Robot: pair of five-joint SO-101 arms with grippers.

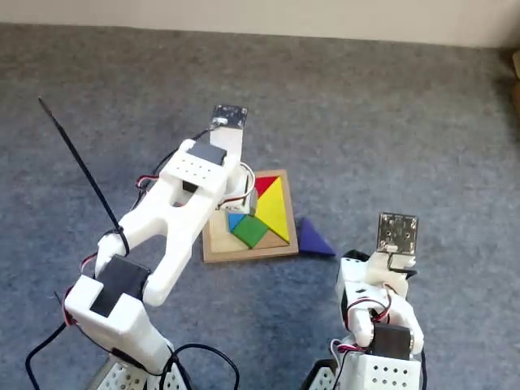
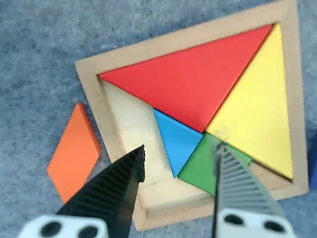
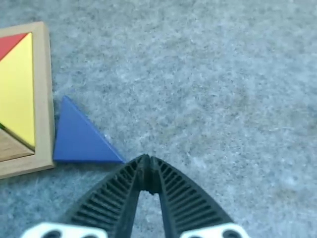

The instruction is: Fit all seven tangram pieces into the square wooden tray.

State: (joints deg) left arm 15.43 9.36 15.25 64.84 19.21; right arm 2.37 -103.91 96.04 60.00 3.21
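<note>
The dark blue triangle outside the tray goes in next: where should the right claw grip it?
The dark blue triangle lies flat, one edge close along the tray wall; probably come from above with the right claw, pinching its two free edges.

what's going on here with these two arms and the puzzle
Two arms are at a tangram puzzle with a wooden tray. The red triangle, yellow triangle, light blue triangle and green piece lie in it, with some bare wood beside them. The left pincer hangs open above the light blue and green ones. The orange piece lies on the carpet beside the tray. The right pincer is shut over the carpet, near the dark blue triangle by the tray's other side.
</note>
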